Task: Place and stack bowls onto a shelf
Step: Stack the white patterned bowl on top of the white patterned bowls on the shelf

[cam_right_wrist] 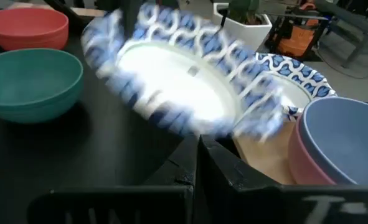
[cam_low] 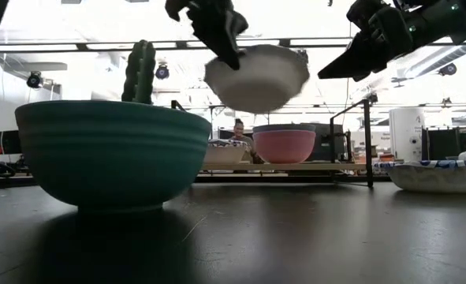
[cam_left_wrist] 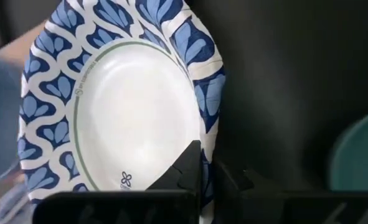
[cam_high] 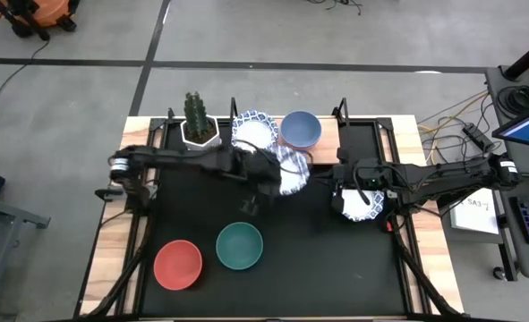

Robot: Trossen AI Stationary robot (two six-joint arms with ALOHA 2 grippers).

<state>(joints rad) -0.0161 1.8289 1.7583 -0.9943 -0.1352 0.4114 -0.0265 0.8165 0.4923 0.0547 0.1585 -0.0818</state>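
Black mat point(cam_high: 273, 277), red bowl point(cam_high: 177, 265) and green bowl point(cam_high: 239, 246) empty; left hand point(cam_high: 268, 174) clamping patterned bowl point(cam_high: 291, 172).

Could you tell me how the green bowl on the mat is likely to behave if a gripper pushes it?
The green bowl stands on a foot narrower than its rim, so a high push might tip it. The black mat looks smooth, so a low push would probably slide it. It looks rigid.
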